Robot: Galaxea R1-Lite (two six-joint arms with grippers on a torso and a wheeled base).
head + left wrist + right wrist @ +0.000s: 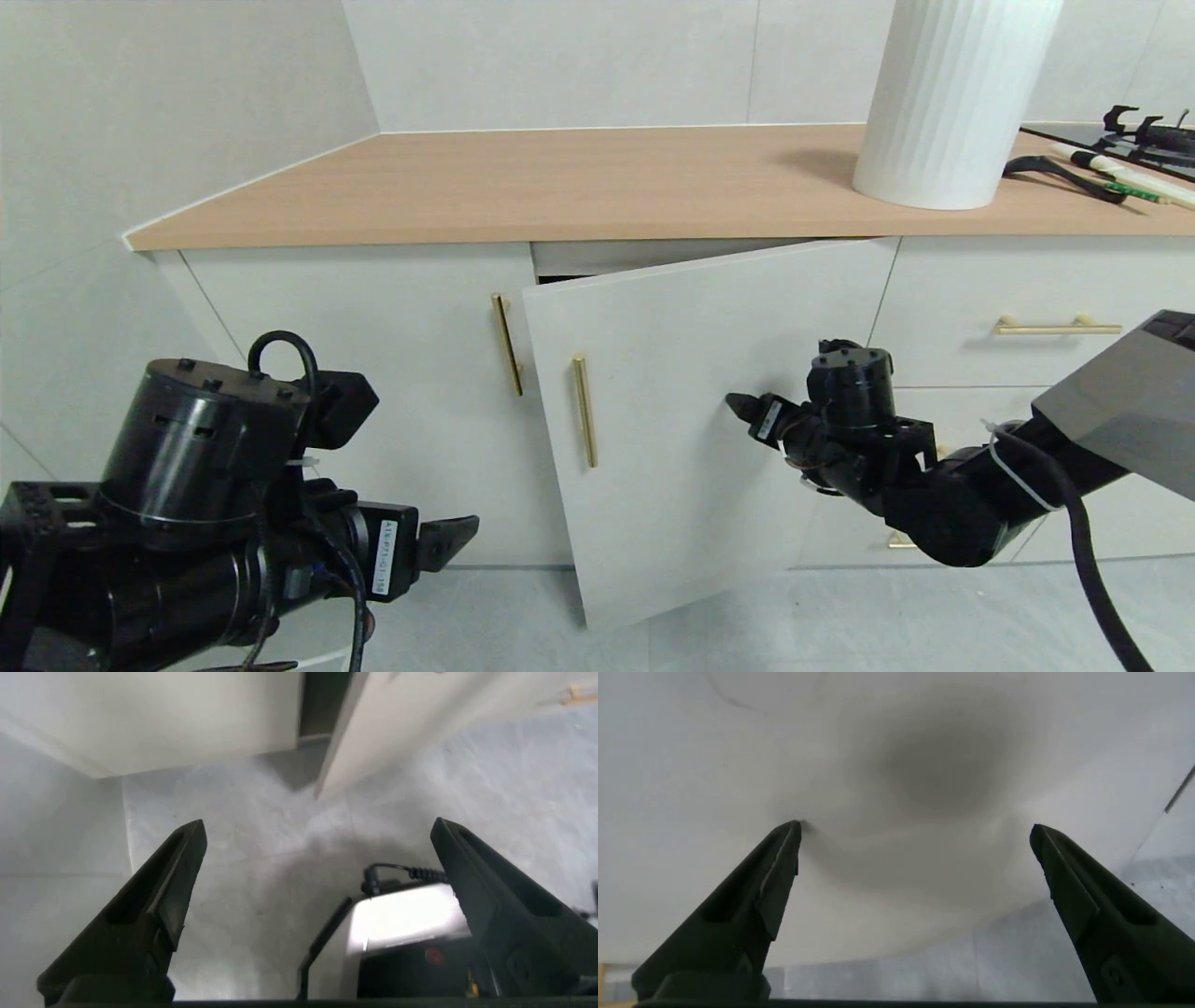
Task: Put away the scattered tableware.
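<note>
Swinging the ajar cabinet door (691,373) shut likely means pushing its front face with the right gripper (747,408), spread mid-right; left gripper (453,539) spread lower left, tableware (1120,174) upper right on the countertop (560,187).

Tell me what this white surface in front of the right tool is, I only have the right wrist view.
Observer: It's a cabinet door, standing partly open under the wooden counter.
Operator: Where's its handle?
Observer: The gold handle is to the robot's left of the right tool, near the door's free edge.
Operator: And the tableware?
Observer: A few utensils lie at the counter's right end, beside a white ribbed vase.
</note>
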